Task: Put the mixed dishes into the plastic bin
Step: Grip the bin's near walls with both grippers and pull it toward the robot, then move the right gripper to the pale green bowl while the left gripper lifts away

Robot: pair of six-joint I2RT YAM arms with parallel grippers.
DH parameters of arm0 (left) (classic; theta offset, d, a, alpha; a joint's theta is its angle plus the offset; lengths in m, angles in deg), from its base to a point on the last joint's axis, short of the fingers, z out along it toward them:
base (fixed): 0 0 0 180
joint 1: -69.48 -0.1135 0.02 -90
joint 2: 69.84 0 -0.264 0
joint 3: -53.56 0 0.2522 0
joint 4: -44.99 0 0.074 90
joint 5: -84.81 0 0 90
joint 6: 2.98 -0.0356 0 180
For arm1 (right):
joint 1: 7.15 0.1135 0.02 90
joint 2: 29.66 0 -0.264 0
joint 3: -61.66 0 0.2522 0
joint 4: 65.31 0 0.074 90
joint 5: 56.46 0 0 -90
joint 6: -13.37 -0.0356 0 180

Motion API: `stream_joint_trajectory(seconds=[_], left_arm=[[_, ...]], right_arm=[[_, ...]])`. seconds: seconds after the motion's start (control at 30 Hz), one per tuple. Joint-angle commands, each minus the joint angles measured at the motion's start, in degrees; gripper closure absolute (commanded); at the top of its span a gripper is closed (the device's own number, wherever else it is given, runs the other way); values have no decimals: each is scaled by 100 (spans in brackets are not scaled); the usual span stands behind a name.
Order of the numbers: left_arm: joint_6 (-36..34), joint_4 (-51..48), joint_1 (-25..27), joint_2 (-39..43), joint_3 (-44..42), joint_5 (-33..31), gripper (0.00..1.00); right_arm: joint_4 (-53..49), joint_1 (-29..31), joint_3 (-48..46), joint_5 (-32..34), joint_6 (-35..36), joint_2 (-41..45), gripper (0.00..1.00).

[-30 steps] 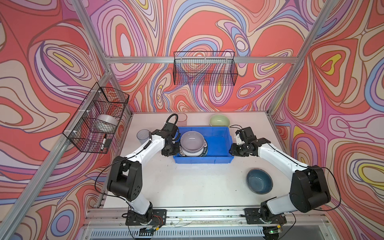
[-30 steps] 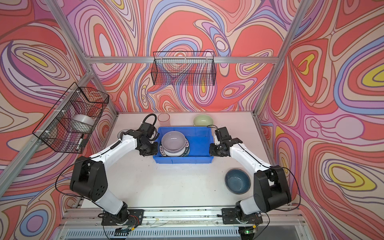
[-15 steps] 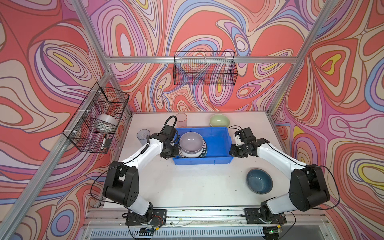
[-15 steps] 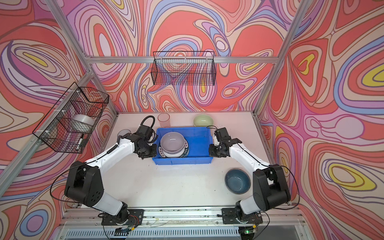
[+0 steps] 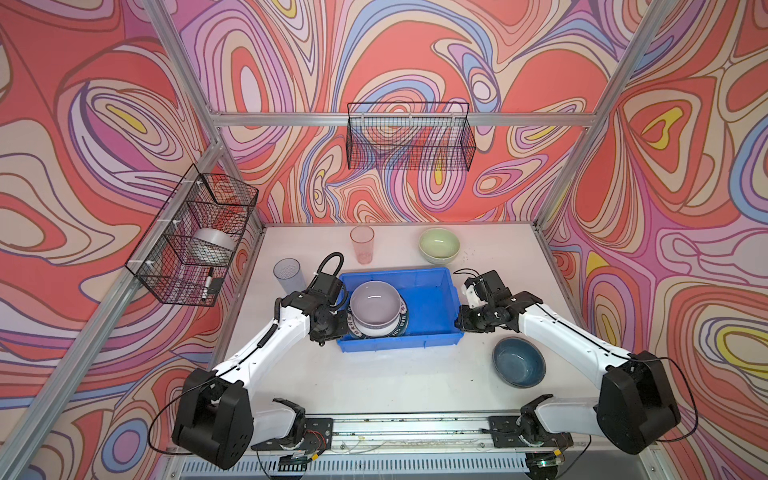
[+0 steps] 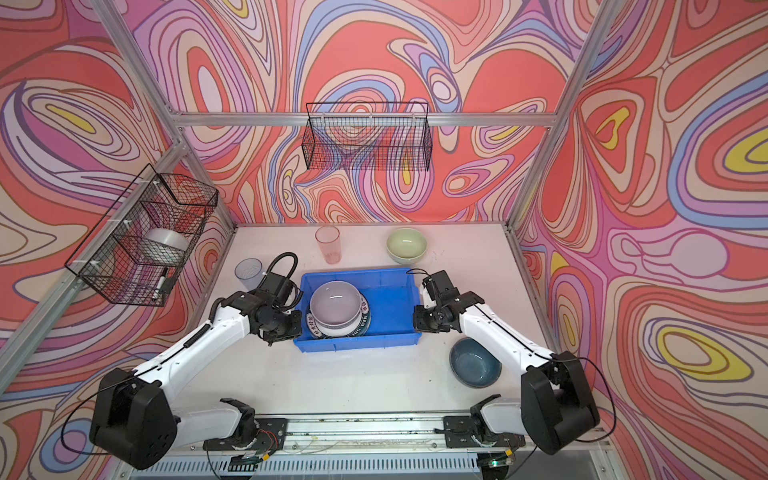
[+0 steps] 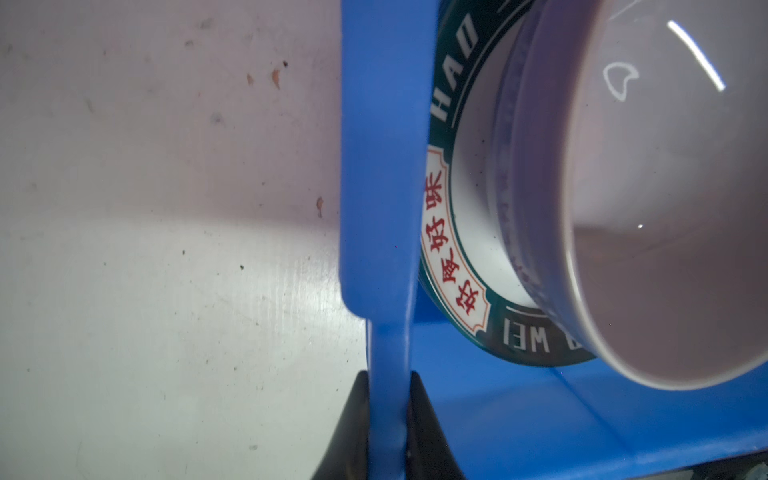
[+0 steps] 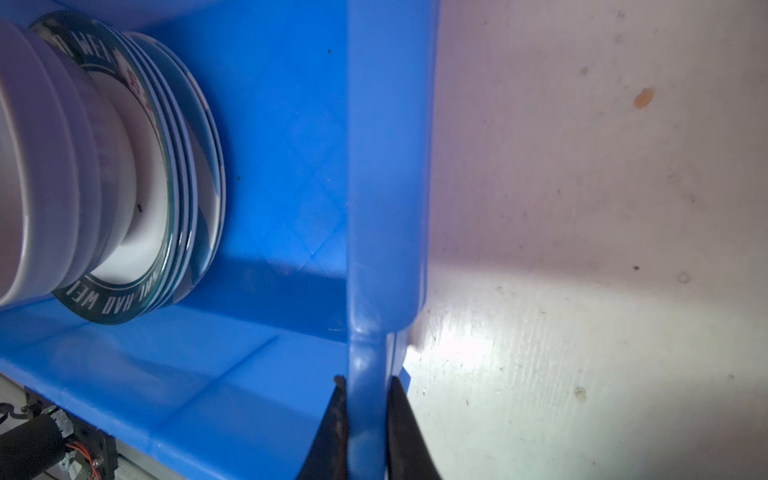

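The blue plastic bin [image 5: 430, 297] [image 6: 392, 309] sits mid-table. Inside it, the grey bowl [image 5: 376, 305] [image 7: 665, 208] rests on the white plate with lettered dark rim [image 7: 455, 266], which lies on the blue-and-white striped plate [image 8: 203, 174]. My left gripper [image 5: 337, 323] [image 7: 388, 415] is shut on the bin's left wall. My right gripper [image 5: 460, 322] [image 8: 365, 415] is shut on the bin's right wall. On the table outside the bin stand the pale green bowl [image 5: 439, 245], the dark blue bowl [image 5: 518, 362], the pink tumbler [image 5: 362, 244] and the clear blue tumbler [image 5: 286, 274].
A black wire basket [image 5: 409, 141] hangs on the back wall. Another wire basket [image 5: 183, 266] on the left wall holds a white bowl and a marker. Aluminium frame posts stand at the table's corners.
My right gripper's jaws have closed onto the bin's right wall. My left arm has drawn back toward me while keeping its grip on the left wall. The bin has moved toward me.
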Motion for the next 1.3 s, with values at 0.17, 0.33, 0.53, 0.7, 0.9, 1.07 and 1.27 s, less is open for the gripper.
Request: stream_joint_trajectory(seconds=[0.17, 0.33, 0.53, 0.7, 0.9, 1.07, 1.27], left_arm=[[780, -719, -12, 632, -473, -66, 93], [792, -736, -18, 661, -467, -132, 89], [771, -754, -18, 714, -383, -219, 75], [591, -1024, -13, 726, -25, -357, 70], [296, -1412, -47, 780, 498, -761, 58], [-313, -1274, -465, 829, 821, -780, 50], [-915, -937, -905, 684, 1173, -761, 39]], right_arm=[[-372, 457, -94, -346, -476, 282, 88], [-559, 534, -188, -283, -546, 468, 88], [-613, 535, -103, -305, -508, 550, 73], [-905, 526, 520, 249, -381, 500, 64], [-1072, 280, 1393, 671, -108, 224, 57], [-911, -362, 2236, 656, 293, -389, 48], [-657, -1024, 3252, 449, 598, -1427, 41]])
